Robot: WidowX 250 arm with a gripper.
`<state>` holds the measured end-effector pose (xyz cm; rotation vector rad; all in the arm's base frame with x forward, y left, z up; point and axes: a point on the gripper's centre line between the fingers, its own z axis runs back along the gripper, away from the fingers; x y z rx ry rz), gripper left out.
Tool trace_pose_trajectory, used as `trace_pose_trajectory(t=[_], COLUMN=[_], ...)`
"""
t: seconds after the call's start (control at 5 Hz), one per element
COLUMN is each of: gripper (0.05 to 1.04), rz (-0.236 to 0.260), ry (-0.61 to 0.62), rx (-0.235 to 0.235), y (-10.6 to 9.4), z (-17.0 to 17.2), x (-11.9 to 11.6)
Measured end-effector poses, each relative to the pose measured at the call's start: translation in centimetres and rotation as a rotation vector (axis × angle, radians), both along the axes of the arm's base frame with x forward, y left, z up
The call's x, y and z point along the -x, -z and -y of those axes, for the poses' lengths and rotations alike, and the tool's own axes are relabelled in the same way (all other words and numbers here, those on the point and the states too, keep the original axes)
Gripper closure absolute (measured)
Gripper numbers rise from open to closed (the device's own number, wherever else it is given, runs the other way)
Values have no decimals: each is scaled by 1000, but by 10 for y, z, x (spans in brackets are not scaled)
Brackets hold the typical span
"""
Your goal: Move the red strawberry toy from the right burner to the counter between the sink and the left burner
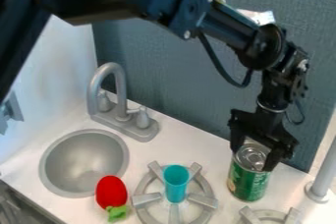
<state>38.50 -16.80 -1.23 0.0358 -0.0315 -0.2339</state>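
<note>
The black gripper (253,156) hangs down at the right side of the view, its fingers pressed to opposite sides of a green can (248,182) near its top. The can's silver lid shows between the fingers, and the can stands roughly upright beside the stove burners. To the left of it, a teal cup (176,182) stands on a grey burner (148,199). Farther left, a red strawberry-like toy (111,191) with a green end lies between the burner and the sink.
A round grey sink (84,163) sits at the left, with a grey faucet (115,90) behind it. Part of a second burner (266,214) shows at the bottom right. A grey post (322,176) rises at the right edge, and a blue-grey panel (171,70) stands behind the counter.
</note>
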Motion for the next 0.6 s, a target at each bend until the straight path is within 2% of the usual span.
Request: trace_pose_trajectory(t=[0.2,0.6], gripper=[83,83], rz=[-27,-33], ry=[77,83], rx=[27,26], y=[-2,-2], z=[6,5], x=[2,3])
